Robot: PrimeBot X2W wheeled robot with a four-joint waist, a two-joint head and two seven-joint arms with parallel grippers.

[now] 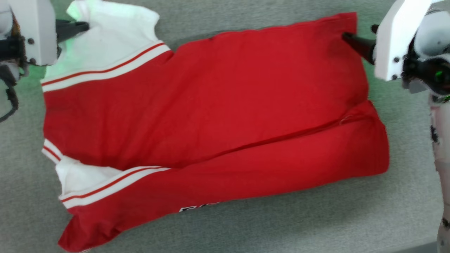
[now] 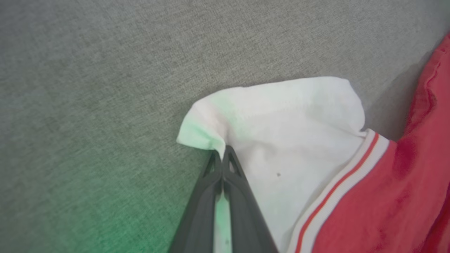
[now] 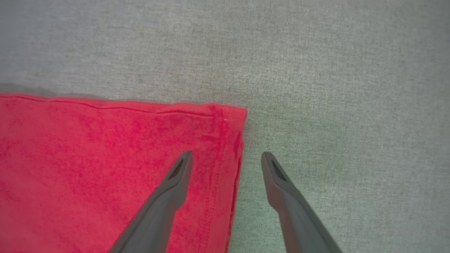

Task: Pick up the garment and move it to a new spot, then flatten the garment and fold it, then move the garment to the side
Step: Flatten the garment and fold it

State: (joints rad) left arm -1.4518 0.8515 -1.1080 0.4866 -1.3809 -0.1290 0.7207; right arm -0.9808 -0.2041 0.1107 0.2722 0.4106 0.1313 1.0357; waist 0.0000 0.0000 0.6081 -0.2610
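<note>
Currently the garment (image 1: 211, 105) lies on the grey surface (image 1: 246, 228) at the centre of the head view. Its long axis runs roughly 9 to 3 o'clock, with one red layer overlapping another along a slanted crease.

- One white sleeve end (image 1: 116, 35) is at 11 o'clock, bordered by striped trim (image 1: 105, 70).
- A second white sleeve end (image 1: 84, 177) is at 8 o'clock.
- A sliver of the black, white-edged numerals (image 1: 197, 208) peeks out at the lower edge, 6 o'clock (most of the print is tucked under).

The left gripper (image 1: 82, 26) sits at 10 o'clock, at the edge of the upper sleeve end. In the left wrist view the left gripper (image 2: 222, 153) has its fingers pressed together with white cloth pinched between them. The sleeve corner (image 2: 200, 135) curls over the tips.

The right gripper (image 1: 358, 31) is at 2 o'clock, by the garment's red corner. In the right wrist view the right gripper (image 3: 227, 156) is spread wide and holds nothing. One of its fingers (image 3: 175, 182) is over red cloth (image 3: 88, 158) and the other is over bare grey (image 3: 316, 52), so they straddle the hemmed side edge. Whether it touches the cloth cannot be told.
</note>
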